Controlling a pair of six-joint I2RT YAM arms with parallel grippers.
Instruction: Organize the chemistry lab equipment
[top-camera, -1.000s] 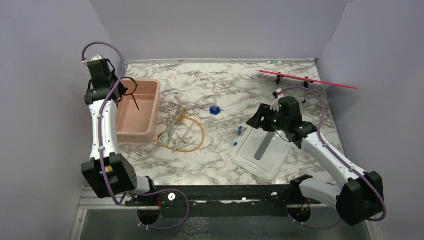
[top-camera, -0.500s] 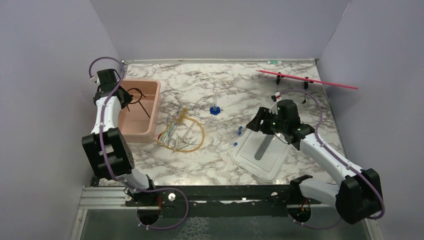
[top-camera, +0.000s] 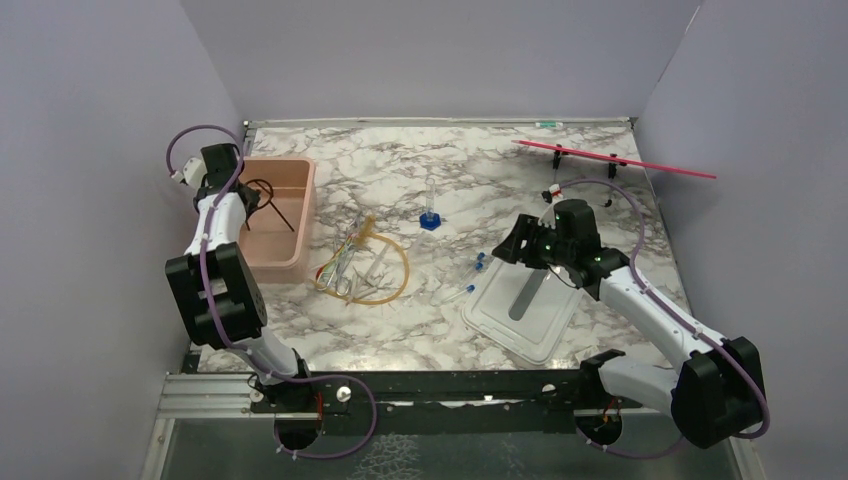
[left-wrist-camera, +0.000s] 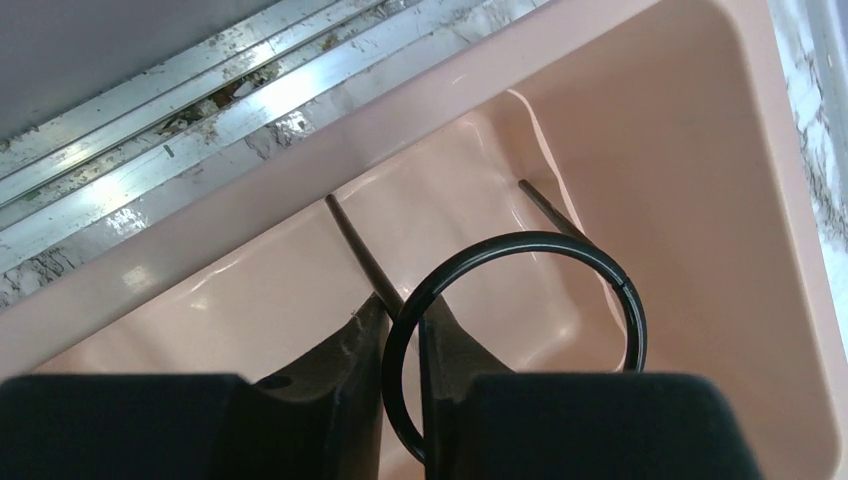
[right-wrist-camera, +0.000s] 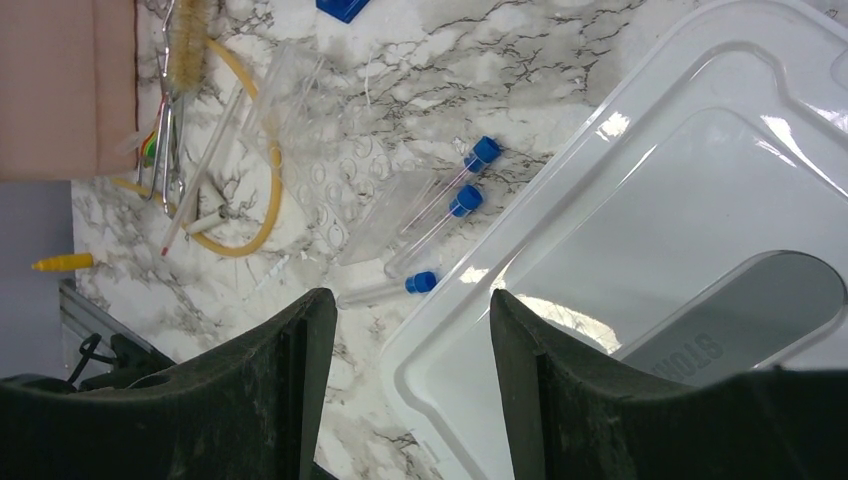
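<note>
**Marble counter (top-camera: 450, 170), purple walls: ring drop**

Left fingers (left-wrist-camera: 340, 385) clamped on 1 black wire ring (left-wrist-camera: 520, 238) over pink tub (left-wrist-camera: 400, 145). Lower till stem rests, then release gently. Right fingers (right-wrist-camera: 290, 380) apart above 3 blue-capped tubes (right-wrist-camera: 465, 201). Also 1 tubing loop (top-camera: 405, 272), 1 tongs (top-camera: 341, 268), 1 vial (top-camera: 429, 216).

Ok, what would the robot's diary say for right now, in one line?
left gripper: shut on black wire ring, over pink tub | right gripper: open, near blue-capped tubes
</note>
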